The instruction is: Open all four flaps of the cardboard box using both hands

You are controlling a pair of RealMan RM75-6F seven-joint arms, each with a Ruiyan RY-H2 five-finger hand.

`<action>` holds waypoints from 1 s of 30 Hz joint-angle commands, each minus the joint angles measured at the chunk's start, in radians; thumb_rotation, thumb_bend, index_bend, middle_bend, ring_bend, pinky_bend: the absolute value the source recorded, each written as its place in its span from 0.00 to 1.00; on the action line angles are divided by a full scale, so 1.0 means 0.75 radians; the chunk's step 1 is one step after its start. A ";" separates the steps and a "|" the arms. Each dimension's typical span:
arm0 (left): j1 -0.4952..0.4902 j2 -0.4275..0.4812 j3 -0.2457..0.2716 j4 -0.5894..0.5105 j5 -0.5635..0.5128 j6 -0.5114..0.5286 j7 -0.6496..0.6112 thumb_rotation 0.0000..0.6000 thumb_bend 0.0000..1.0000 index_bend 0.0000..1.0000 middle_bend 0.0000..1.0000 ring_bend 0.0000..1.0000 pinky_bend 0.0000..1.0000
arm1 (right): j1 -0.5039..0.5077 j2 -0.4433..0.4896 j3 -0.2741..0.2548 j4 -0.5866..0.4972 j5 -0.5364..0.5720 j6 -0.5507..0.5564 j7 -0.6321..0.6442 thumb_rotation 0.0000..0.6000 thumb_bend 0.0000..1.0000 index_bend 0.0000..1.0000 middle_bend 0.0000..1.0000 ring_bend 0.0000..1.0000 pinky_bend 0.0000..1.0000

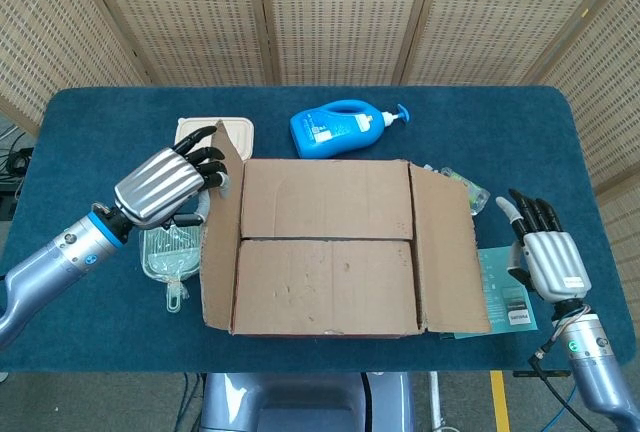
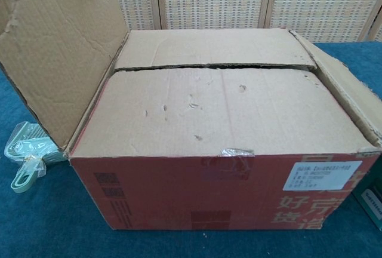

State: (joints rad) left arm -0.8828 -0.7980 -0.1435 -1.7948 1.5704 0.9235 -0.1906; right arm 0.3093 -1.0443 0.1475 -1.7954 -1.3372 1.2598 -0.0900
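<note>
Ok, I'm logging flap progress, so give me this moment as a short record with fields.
box: cardboard box at table centre
left flap: left flap swung up and outward
right flap: right flap folded open outward
inner flaps: two inner flaps flat, closed
left hand: left hand at the left flap's top edge
right hand: right hand open, beside the box, apart from it

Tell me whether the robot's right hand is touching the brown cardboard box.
Apart. The head view shows the right hand hovering beyond the cardboard box, with blue tablecloth and a teal packet between them.
</note>
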 commanded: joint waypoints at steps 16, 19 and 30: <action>0.110 0.058 0.035 0.035 -0.057 0.023 0.006 0.19 0.64 0.56 0.43 0.24 0.00 | 0.006 -0.021 0.006 -0.008 0.014 0.007 -0.033 1.00 0.85 0.00 0.00 0.00 0.00; 0.128 0.040 0.030 0.031 -0.075 0.047 0.032 0.18 0.57 0.56 0.42 0.24 0.00 | 0.001 -0.036 0.007 0.003 0.010 0.026 -0.039 1.00 0.83 0.00 0.00 0.00 0.00; 0.147 -0.131 0.007 0.002 -0.170 0.062 0.219 0.18 0.41 0.23 0.11 0.01 0.00 | -0.035 -0.123 0.008 0.078 -0.012 0.130 -0.066 1.00 0.82 0.00 0.00 0.00 0.00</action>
State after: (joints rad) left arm -0.7699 -0.8786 -0.1332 -1.7876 1.4572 0.9761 -0.0420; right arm 0.2855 -1.1338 0.1543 -1.7396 -1.3446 1.3551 -0.1386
